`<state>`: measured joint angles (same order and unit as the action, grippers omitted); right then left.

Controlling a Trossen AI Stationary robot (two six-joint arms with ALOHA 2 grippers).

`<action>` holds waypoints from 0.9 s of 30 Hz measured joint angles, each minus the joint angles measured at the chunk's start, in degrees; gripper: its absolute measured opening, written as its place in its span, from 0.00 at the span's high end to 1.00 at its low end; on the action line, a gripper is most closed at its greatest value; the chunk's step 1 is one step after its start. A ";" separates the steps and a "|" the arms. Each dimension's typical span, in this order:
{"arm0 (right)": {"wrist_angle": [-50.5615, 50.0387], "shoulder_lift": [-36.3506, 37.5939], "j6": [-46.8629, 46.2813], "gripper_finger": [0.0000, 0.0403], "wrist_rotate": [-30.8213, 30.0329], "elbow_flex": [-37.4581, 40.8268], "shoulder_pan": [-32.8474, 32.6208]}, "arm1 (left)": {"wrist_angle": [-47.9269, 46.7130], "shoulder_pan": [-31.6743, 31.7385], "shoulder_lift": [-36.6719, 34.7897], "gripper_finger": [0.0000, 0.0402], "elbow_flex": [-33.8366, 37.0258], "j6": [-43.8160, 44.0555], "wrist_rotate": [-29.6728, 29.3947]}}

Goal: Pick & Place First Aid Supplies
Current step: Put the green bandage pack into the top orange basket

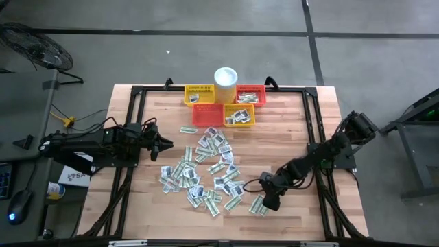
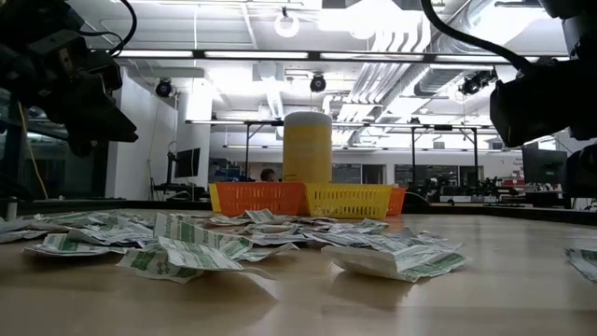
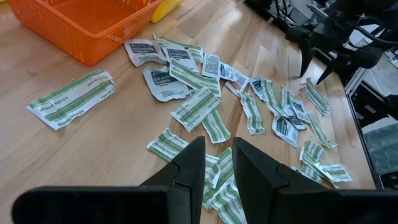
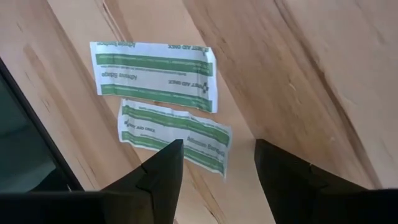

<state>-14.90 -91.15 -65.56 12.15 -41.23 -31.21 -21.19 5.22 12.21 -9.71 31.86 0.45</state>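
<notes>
The right hand point(image 4: 214, 171) is hovering half open over two green-striped bandage packets point(image 4: 175, 138) on the surface's near right, their long axes lying across its fingers. The left hand point(image 3: 216, 168) is waiting narrowly parted left of the scattered pile point(image 1: 206, 171).

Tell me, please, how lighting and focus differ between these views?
Low view: bright ceiling lights leave both arms as dark silhouettes, and the nearest packets look soft. High view: even light, faint shadows. Right wrist view: print on the two packets is readable, while the right claw in front is blurred.
</notes>
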 joint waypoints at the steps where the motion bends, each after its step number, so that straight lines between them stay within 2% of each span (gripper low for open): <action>1: 0.29 -0.02 -0.01 0.53 -0.03 0.02 -0.16 | 0.01 0.01 0.02 0.80 0.02 -0.02 0.00; 13: 1.52 -1.00 -2.35 0.55 0.62 -0.05 -0.51 | 0.02 0.02 0.02 0.80 0.02 -0.02 0.00; 27: 0.51 -2.30 -3.45 0.81 1.34 -0.09 -0.60 | 0.02 0.00 0.01 0.80 0.02 -0.01 0.00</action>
<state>-14.39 -93.45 -69.01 13.49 -41.32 -31.81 -21.17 5.22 12.22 -9.69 31.85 0.45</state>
